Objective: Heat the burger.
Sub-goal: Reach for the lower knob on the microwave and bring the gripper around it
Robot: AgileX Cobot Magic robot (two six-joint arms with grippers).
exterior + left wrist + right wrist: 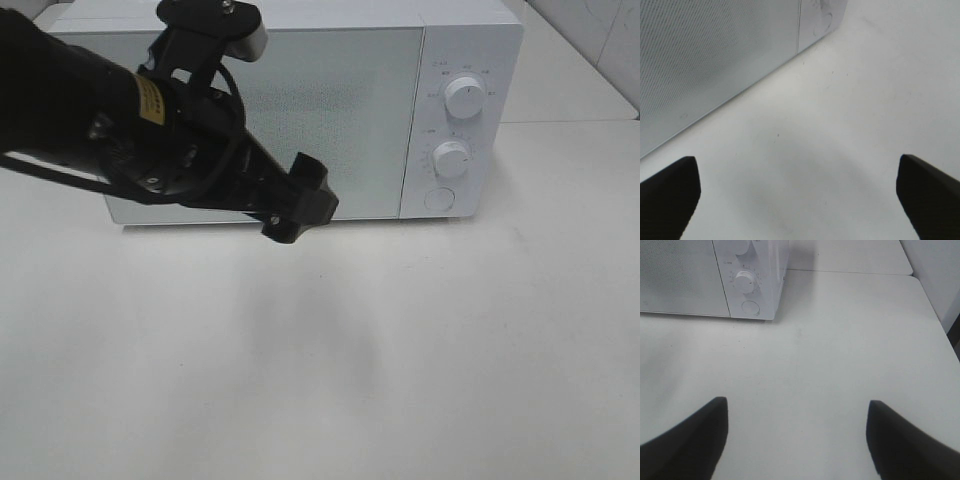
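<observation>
White microwave (300,110) stands at the back of the table (420,360), door (330,120) shut flush. The door panel is speckled and opaque from where I stand, so nothing of the inside shows.

Burger: not visible in any view. It is not on the table and not in either claw. Judgement: it is probably inside the closed oven, but I cannot confirm this.

Left claw (300,205) hovers just in front of the door's lower edge. Its fingers (670,197) are spread wide with nothing between them, only bare table beneath. Right claw (795,437) is outside the high view. Its wrist view shows it spread as well and empty, over the table near the oven's control end.

Progress, as judged: loading and door-closing look done, if the burger is indeed inside. Left to do: set the upper dial (465,97) and the lower dial (452,158) on the right-hand panel to start the heating. Neither claw touches the controls.
</observation>
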